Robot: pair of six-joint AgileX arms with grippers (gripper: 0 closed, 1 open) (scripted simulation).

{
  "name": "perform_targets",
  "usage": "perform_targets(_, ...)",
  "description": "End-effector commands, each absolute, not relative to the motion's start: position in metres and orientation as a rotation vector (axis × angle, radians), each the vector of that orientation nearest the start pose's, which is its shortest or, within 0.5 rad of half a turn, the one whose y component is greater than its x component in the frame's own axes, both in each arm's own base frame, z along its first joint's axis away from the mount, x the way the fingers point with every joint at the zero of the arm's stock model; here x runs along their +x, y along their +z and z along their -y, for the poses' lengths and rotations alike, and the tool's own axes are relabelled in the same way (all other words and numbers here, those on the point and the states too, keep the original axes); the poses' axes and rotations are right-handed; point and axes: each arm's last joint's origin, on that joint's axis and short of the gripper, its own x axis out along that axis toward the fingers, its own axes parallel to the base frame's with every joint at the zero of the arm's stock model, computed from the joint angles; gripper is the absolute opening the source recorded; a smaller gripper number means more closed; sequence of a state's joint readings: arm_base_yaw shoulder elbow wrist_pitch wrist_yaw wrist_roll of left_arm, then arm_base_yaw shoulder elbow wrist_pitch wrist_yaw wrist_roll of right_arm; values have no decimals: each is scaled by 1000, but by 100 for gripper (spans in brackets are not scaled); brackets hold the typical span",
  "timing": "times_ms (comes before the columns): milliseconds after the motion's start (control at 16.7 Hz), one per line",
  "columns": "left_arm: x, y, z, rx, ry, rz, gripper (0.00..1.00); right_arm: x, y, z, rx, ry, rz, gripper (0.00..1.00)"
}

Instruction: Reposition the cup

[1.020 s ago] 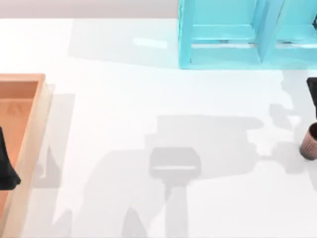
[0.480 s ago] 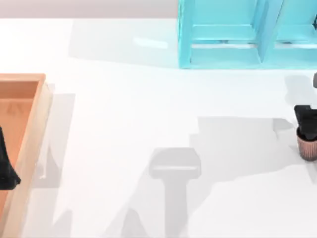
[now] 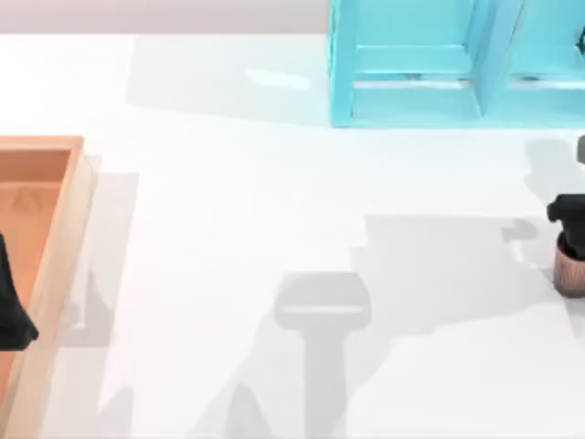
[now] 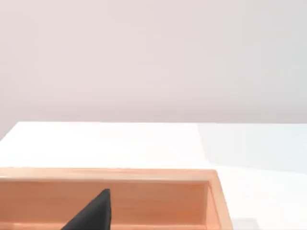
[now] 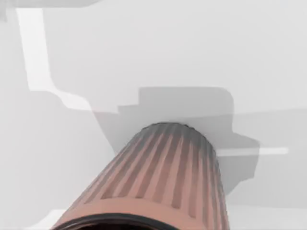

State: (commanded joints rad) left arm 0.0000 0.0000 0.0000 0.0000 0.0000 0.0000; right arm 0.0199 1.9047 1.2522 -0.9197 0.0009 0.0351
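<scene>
White table (image 3: 228, 229), pale wall behind. Cup (image 3: 570, 270) well right of wooden tray (image 3: 55, 247), directly under right gripper (image 3: 569, 215); finger state unclear.

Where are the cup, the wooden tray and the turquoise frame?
cup (image 3: 571, 272): top view, ribbed side wall.
wooden tray (image 3: 57, 265): top view, right rim.
turquoise frame (image 3: 340, 73): top view, left upright.

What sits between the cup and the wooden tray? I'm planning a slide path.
Bare white table between cup and wooden tray, per the top view.
</scene>
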Motion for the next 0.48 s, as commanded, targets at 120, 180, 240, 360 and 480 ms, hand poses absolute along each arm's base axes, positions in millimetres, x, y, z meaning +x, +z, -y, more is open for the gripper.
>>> perform_targets(120,106,160,1,0,0,0,100,343,149,-9,8,-8,-1572,40)
perform_targets(180,106,160,1,0,0,0,100,343,149,-9,8,-8,-1572,32)
perform_targets(240,106,160,1,0,0,0,100,343,149,-9,8,-8,-1572,25)
perform_targets(360,106,160,1,0,0,0,100,343,149,-9,8,-8,-1572,10)
perform_targets(480,106,160,1,0,0,0,100,343,149,-9,8,-8,-1572,0)
